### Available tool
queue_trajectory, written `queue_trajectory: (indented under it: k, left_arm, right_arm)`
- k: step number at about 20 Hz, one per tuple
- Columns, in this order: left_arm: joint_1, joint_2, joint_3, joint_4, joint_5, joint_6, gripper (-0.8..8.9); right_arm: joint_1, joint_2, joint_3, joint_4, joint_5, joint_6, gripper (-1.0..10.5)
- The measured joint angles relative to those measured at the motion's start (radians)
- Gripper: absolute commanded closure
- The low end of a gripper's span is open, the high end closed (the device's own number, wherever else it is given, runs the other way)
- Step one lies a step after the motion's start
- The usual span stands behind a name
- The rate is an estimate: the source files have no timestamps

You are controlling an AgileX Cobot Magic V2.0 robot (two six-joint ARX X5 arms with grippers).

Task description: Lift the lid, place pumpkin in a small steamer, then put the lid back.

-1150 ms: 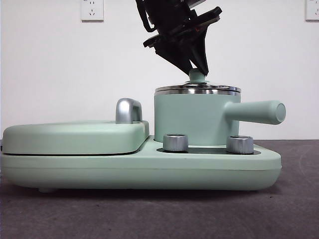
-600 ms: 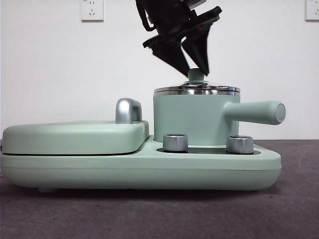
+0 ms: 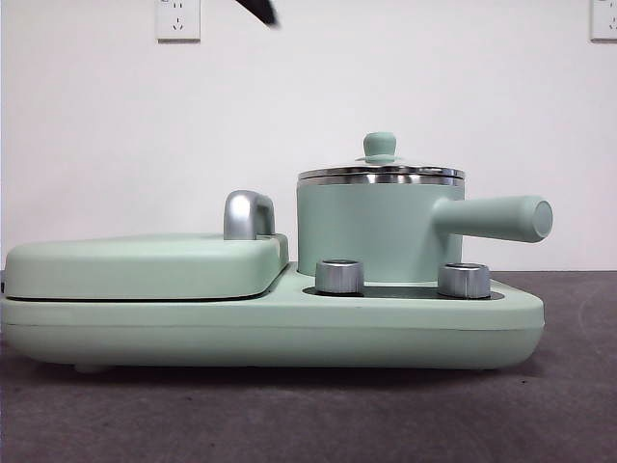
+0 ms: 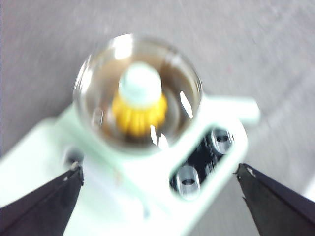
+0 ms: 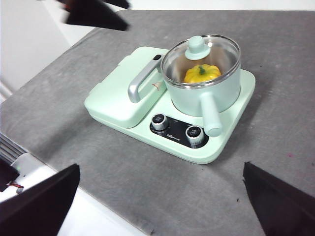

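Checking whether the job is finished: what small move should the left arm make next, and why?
Probably just pull clear and park. The lid sits on the small steamer with the pumpkin inside, and the left gripper, jaws open, holds nothing above it.

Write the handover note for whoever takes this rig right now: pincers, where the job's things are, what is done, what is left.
Left pincer: open, empty, raised above the small steamer; in the front view only a dark tip at the top edge.
Right pincer: open, empty, high and well back from the cooker.
Pumpkin: inside the small steamer, visible through the glass.
Lid: seated level on the steamer's rim, knob up, nothing touching it.
Done: pumpkin in, lid back on.
Left: nothing of the job itself, as far as the views show; only park the arms.
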Motion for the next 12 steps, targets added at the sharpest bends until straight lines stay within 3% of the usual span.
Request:
queue_trajectory:
  k: [5, 12]
  left_arm:
    - [0.039, -0.226, -0.034, -0.139, -0.001, -0.021, 3.14]
    - [0.039, -0.515, -0.235, -0.138, 0.003, -0.068, 3.14]
  right_arm:
    - [0.000, 0.000, 0.000, 0.002, -0.049, -0.040, 4.2]
    - [0.000, 0.000, 0.000, 0.064, -0.082, -0.055, 4.2]
